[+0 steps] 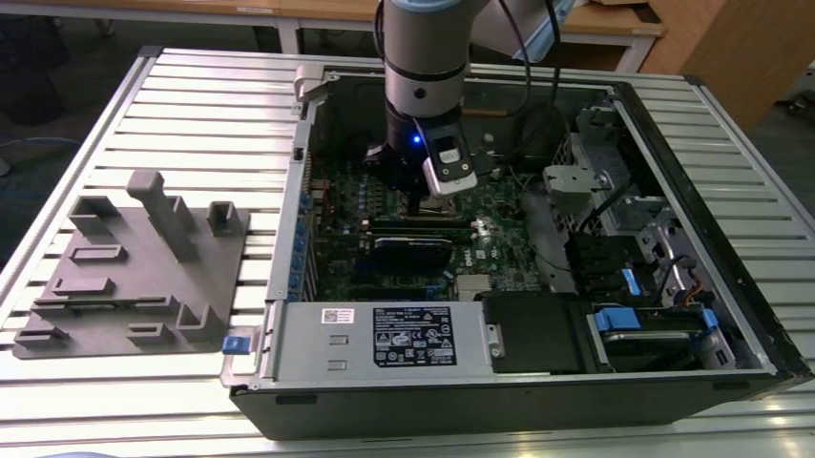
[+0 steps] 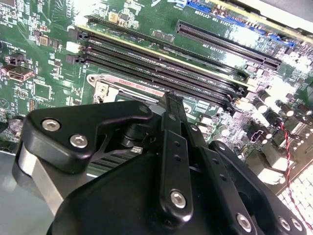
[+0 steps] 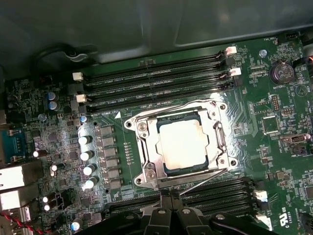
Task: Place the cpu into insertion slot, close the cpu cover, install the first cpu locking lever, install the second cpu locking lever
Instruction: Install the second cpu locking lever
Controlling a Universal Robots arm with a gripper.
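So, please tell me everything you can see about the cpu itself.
The small flat square cpu with a dull silver-grey metal top lies flat in the square insertion slot on the green motherboard. The thin silver metal cpu cover lies down around it, framing its top through the window. Glare whitens the surface. The black tool is close beside the socket, not touching the chip.

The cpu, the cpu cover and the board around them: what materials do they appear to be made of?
The cpu has a dull silver-grey top, probably metal; it reflects light softly. The cpu cover looks like thin bright stamped steel with shiny edges. The motherboard looks like glossy green laminate, judging by the glare on it.
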